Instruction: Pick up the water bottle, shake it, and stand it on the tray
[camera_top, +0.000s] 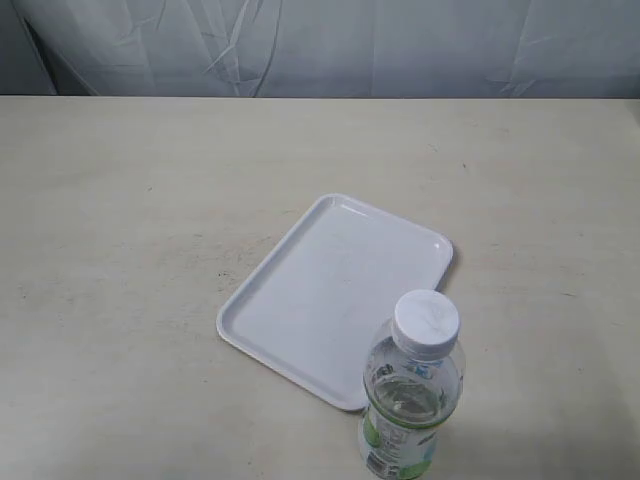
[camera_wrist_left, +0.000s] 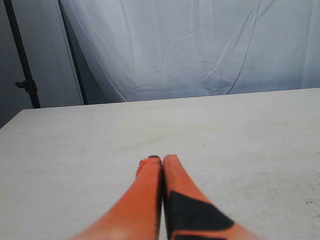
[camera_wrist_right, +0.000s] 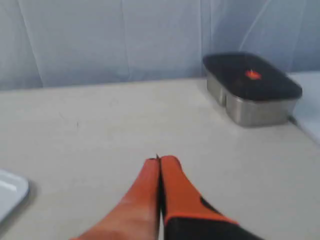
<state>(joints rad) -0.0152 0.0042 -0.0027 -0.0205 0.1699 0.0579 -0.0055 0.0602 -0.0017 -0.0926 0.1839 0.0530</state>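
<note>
The water bottle (camera_top: 410, 400) stands upright on the table at the near right, white cap (camera_top: 426, 322) on top, just off the near right corner of the tray. The white tray (camera_top: 330, 295) lies flat and bare in the middle of the table; one corner of the tray (camera_wrist_right: 9, 195) shows in the right wrist view. Neither gripper appears in the exterior view. My left gripper (camera_wrist_left: 162, 159) is shut with nothing in it, over bare table. My right gripper (camera_wrist_right: 159, 160) is also shut and holds nothing. The bottle is out of both wrist views.
A metal box with a dark lid (camera_wrist_right: 250, 87) stands at the far edge of the table in the right wrist view. A pale curtain (camera_top: 320, 45) hangs behind the table. A black stand pole (camera_wrist_left: 22, 55) rises off the table's corner in the left wrist view.
</note>
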